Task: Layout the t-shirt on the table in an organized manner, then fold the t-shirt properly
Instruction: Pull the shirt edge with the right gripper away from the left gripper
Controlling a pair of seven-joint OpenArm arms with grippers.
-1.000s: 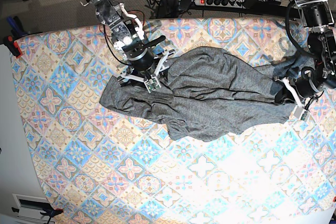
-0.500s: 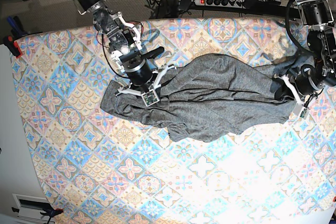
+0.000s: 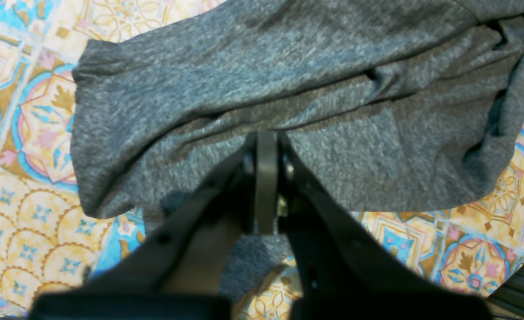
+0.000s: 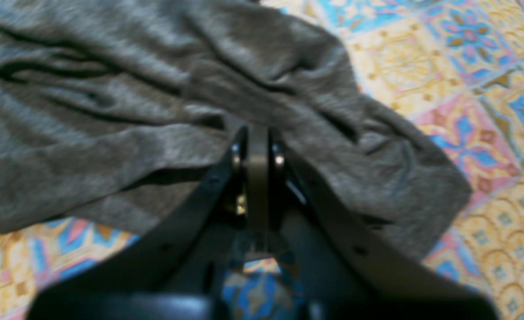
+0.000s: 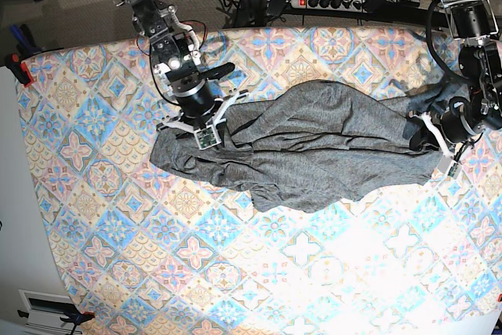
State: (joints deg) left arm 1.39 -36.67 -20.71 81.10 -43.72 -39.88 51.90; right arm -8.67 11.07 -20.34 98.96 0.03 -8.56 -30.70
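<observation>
Both arms hover over the t-shirt (image 5: pixel 314 143) rumpled across the table (image 5: pixel 235 272), the right gripper (image 5: pixel 202 132) above its left end, the left gripper (image 5: pixel 439 151) above the right.

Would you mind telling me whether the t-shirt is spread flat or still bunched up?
Bunched: the t-shirt lies creased and overlapped on the table, held by neither gripper.

grey t-shirt (image 5: pixel 314 147) rumpled, spread sideways across patterned table (image 5: pixel 329 272).
</observation>
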